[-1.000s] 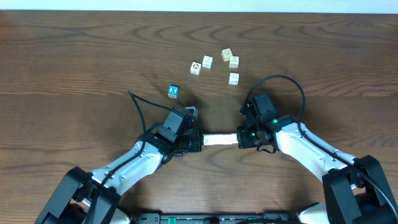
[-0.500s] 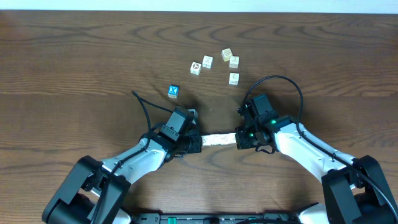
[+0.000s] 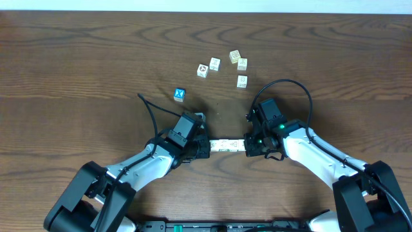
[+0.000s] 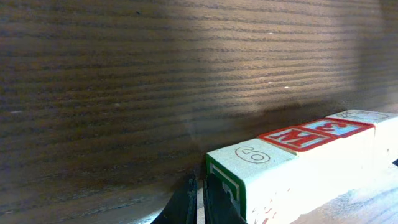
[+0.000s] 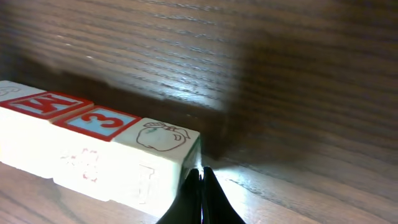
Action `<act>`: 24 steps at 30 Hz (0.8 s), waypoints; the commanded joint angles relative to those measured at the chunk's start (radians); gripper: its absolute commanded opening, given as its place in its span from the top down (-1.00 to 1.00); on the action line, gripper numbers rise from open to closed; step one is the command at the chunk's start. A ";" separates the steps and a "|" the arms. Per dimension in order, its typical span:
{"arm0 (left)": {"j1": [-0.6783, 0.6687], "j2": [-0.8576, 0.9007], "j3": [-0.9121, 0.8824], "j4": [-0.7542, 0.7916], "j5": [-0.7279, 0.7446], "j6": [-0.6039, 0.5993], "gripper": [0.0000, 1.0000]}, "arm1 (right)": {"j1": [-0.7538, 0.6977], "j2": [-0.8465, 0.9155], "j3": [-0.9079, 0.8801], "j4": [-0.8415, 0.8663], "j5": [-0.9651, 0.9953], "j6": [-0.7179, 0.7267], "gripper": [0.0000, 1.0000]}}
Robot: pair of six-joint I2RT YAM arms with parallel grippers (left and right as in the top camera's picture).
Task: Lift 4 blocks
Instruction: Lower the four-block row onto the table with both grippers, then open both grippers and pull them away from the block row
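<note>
Four blocks (image 3: 226, 144) form one straight row between my two grippers. The left wrist view shows the row (image 4: 292, 177) with a green-edged "6" block nearest, then a red-faced, a blue-faced and a cream block. The right wrist view shows it (image 5: 93, 158) from the other end, starting with an apple-print block. My left gripper (image 3: 208, 147) (image 4: 200, 182) is shut, with its tips against the "6" end. My right gripper (image 3: 245, 144) (image 5: 200, 172) is shut, with its tips against the apple end. Neither has anything between its fingers. Whether the row is off the table cannot be told.
Several loose cream cubes (image 3: 242, 64) lie in a cluster at the far middle of the wooden table (image 3: 77, 71), one of them with a red mark (image 3: 203, 70). A blue-faced cube (image 3: 179, 95) lies just beyond my left arm. Cables loop over both wrists.
The row and both grippers have hardly moved. My left forearm has swung a little to the right. Both grippers stay shut against the ends.
</note>
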 commanded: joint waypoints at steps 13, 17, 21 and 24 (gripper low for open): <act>-0.006 0.007 0.008 -0.011 -0.156 0.027 0.83 | 0.018 0.000 0.023 -0.023 0.245 0.049 0.96; 0.000 -0.013 0.011 -0.011 -0.224 0.063 0.77 | 0.012 0.000 0.024 0.031 0.247 0.048 0.89; 0.037 -0.065 0.027 -0.011 -0.267 0.124 0.75 | -0.005 0.000 0.026 0.135 0.263 0.048 0.83; 0.085 -0.146 0.038 -0.011 -0.303 0.177 0.76 | -0.019 0.000 0.043 0.218 0.319 0.027 0.80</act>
